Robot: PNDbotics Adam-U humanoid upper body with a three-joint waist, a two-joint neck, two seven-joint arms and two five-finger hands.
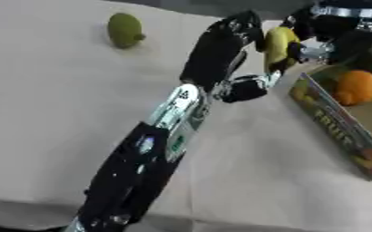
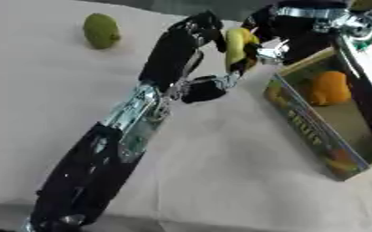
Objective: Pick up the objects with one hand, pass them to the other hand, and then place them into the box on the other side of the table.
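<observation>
The box (image 1: pixel 332 118) sits on the desk (image 1: pixel 54 113) with an orange fruit (image 1: pixel 357 87) inside. Just beside its far-left corner, above the desk, I have the left robot hand (image 1: pixel 235 34) and right robot hand (image 1: pixel 320 43) meeting on a yellow banana-like fruit (image 1: pixel 278 45); both seem curled on it. It looks light, smooth and stiff, so I'd hold it mid-body. A green fruit (image 1: pixel 124 30) lies well left of the box.

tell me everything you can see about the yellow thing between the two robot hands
The yellow object is elongated, smooth and slightly curved like a banana, with a dark fingertip across its lower end. It hangs roughly upright above the table, left of the box. The left robot hand and the right robot hand both touch it.
</observation>
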